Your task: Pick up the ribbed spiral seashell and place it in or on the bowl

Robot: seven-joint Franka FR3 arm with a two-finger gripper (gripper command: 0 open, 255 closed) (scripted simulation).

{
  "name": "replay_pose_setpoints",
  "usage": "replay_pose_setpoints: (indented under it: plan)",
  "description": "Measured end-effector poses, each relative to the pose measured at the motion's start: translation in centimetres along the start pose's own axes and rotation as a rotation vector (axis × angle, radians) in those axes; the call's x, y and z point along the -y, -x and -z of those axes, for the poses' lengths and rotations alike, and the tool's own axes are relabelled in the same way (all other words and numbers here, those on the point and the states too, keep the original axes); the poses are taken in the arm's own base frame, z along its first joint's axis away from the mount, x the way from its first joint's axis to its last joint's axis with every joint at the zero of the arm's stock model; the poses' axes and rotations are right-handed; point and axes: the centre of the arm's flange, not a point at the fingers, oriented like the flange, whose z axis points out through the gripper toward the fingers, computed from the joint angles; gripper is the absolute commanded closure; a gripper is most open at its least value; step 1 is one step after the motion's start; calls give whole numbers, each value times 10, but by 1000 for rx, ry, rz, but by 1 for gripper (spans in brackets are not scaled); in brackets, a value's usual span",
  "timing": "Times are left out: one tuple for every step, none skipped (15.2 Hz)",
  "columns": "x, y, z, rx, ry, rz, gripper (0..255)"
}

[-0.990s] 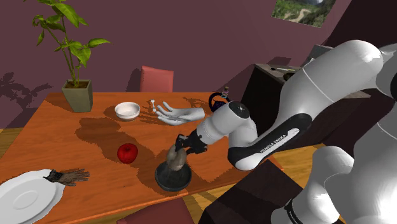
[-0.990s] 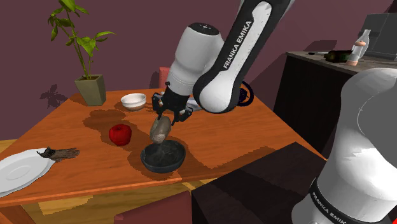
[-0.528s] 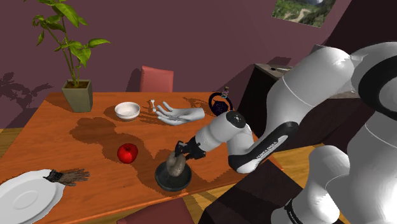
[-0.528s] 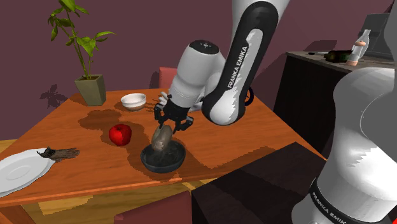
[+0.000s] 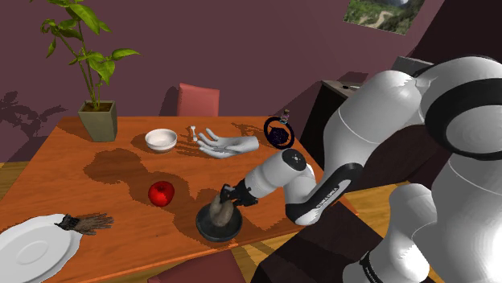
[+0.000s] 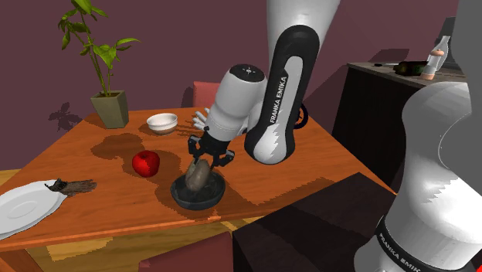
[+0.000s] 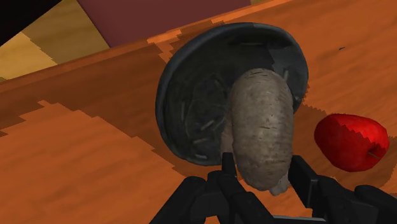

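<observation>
- Seashell (image 7: 262,133), grey-brown, ribbed and oblong: pinched at its upper end between the two fingers of the all-black gripper (image 7: 262,168), hanging end-down, its lower end inside the rim of the dark grey round bowl (image 7: 167,108); contact with the bowl's floor not possible to tell.
- Same clasp in the shoulder view: gripper (image 5: 228,197) tilted down over the bowl (image 5: 203,229), shell (image 5: 220,211) standing in the middle of it.
- Bowl near the front edge of the orange wooden table (image 5: 80,173), close to the white arm's stand.
- Just beyond the bowl, toward the shoulder view's left: shiny red apple (image 5: 162,193), apart from the bowl.
- At the table's near left corner: flat white plate (image 5: 32,251), with a dark brown ragged object (image 5: 84,223) lying against its rim.
- Further back, mid-table: white model hand (image 5: 225,145), palm up, beside a small white bowl (image 5: 161,140).
- Far left corner: leafy green plant in a tapered square pot (image 5: 98,119).
- Behind the far edge: red chair back (image 5: 199,100) against the purple wall.
</observation>
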Motion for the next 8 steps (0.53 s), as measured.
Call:
replay_pose_setpoints:
  plan:
    - [0,0,0,0,0,0,255]
    - [0,0,0,0,0,0,255]
    - [0,0,0,0,0,0,255]
    - [0,0,-1,0,0,0,255]
    - [0,0,-1,0,0,0,0]
    - [0,0,0,0,-1,0,0]
    - [0,0,0,0,-1,0,0]
    - [0,0,0,0,-1,0,0]
